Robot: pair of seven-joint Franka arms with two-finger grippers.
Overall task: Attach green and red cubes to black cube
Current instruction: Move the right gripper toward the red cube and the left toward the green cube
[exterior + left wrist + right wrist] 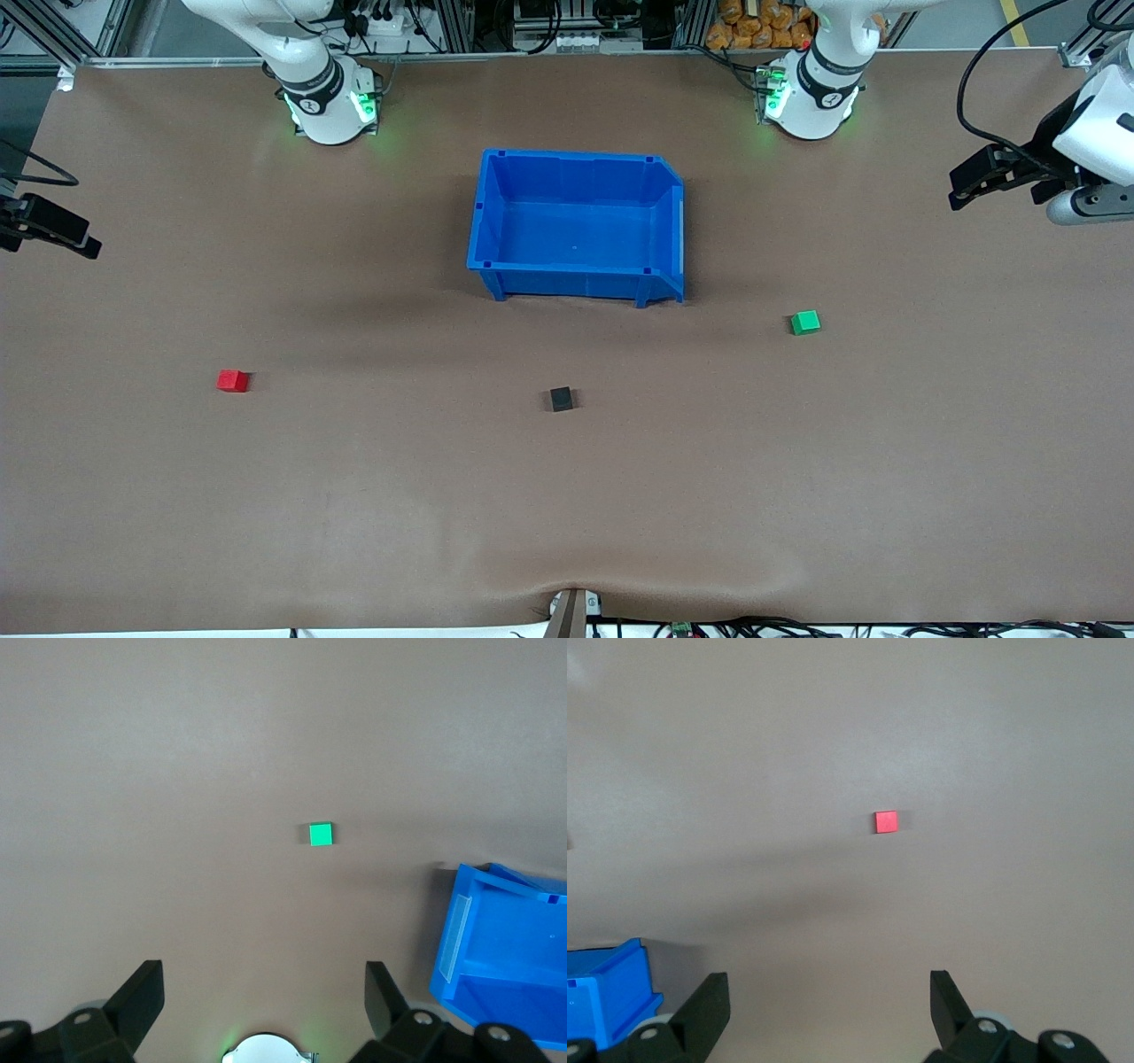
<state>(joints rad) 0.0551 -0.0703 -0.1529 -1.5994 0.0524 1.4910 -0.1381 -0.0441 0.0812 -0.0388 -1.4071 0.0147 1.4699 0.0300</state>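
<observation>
Both pincers, left [961, 190] and right [84, 244], gape empty above the desk [567, 496] ends; red cube [233, 381], black cube [561, 399] and green cube [805, 322] lie well apart.

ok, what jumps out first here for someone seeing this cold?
The big empty blue bin mid-table, toward the robots' bases, grabs the eye first. Then three tiny cubes, all apart and nearer the front camera than the bin: the red cube toward the right arm's end, the black cube in the middle, the green cube toward the left arm's end. Both arms wait at the table's ends, left pincer and right pincer open.
</observation>
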